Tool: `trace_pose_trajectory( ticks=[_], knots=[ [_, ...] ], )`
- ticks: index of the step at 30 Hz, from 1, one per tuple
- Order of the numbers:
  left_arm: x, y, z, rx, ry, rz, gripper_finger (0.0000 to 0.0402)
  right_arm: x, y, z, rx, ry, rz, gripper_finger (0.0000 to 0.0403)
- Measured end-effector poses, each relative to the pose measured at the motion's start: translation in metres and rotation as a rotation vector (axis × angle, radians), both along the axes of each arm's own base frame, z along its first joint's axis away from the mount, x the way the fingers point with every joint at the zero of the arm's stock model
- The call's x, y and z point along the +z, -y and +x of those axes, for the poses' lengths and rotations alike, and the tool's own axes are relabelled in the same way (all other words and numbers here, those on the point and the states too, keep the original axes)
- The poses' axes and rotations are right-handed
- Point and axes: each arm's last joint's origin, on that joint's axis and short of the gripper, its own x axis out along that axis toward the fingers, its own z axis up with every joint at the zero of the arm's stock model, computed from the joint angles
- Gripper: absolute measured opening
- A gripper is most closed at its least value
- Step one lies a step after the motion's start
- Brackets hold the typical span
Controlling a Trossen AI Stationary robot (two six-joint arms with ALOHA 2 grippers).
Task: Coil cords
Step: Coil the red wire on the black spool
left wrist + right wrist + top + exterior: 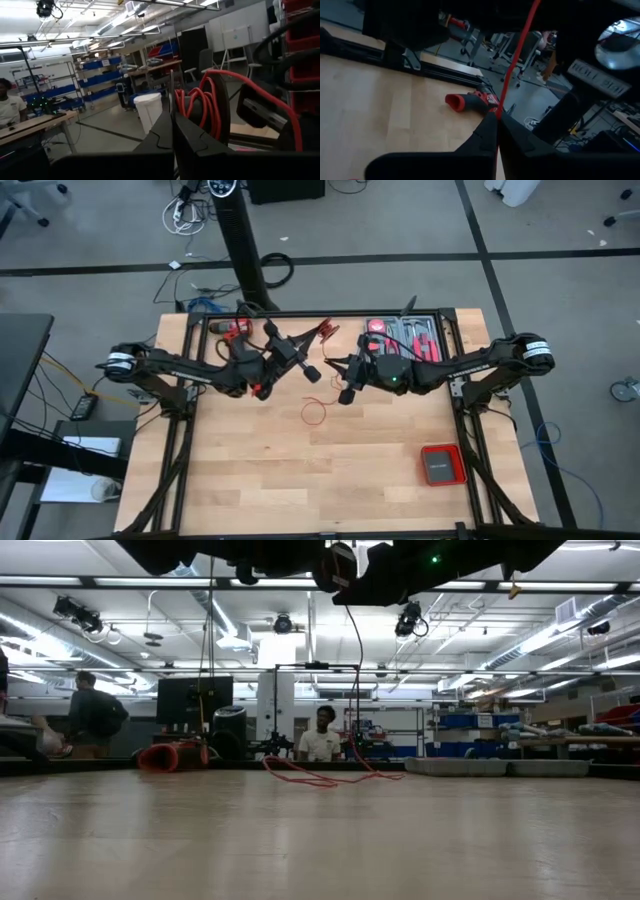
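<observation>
The wooden surface (340, 465) fills the middle of the high view, with both dark arms reaching in over its far half from either side. The left arm comes from the left edge, and its left claw (312, 372) is held above the boards near the middle; in the left wrist view its fingers (172, 135) are pressed together, clenched on the red cord (200, 102), which sits bunched in several loops just beyond the tips and runs off in one long arc. The right arm comes from the right edge, and its right claw (343, 392) is close beside the left one, also raised off the boards; in the right wrist view its fingers (496, 131) are clenched together with a taut strand of the same cord running between them. From the two claws the cord hangs down to the surface, where a thin loop (315, 413) lies near the middle, just nearer than the claws. A tool tray (405, 338) sits at the far edge behind the right arm, a red-and-black drill (470, 101) lies at the far edge behind the left arm, and a flat red box (441, 464) rests alone toward the near right corner.
</observation>
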Motion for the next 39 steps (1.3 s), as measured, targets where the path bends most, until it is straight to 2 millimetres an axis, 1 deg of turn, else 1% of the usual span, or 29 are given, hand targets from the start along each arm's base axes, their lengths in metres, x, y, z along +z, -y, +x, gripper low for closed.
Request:
trace_pose_trajectory(
  ticks=[10, 18, 22, 25, 33, 39],
  knots=[
    [-0.011, 0.000, 0.010, -0.011, 0.058, -0.013, 0.0000, 0.000, 0.000, 0.000, 0.005, -0.007, -0.006, 0.0002],
    [-0.012, 0.003, 0.014, -0.176, 0.188, -0.078, 0.0000, -0.006, 0.017, -0.001, -0.051, -0.048, 0.030, 0.0001],
    [-0.009, 0.005, 0.014, -0.241, 0.236, -0.090, 0.0000, -0.010, 0.024, -0.003, -0.116, -0.092, 0.029, 0.0001],
    [-0.008, 0.005, 0.014, -0.247, 0.239, -0.093, 0.0000, -0.012, 0.027, -0.004, -0.146, -0.110, 0.022, 0.0000],
    [-0.009, 0.005, 0.014, -0.245, 0.230, -0.089, 0.0000, -0.012, 0.027, -0.004, -0.152, -0.125, 0.008, 0.0000],
    [-0.010, 0.006, 0.014, -0.216, 0.185, -0.053, 0.0000, -0.010, 0.029, -0.012, -0.258, -0.201, -0.073, 0.0001]
  ],
)
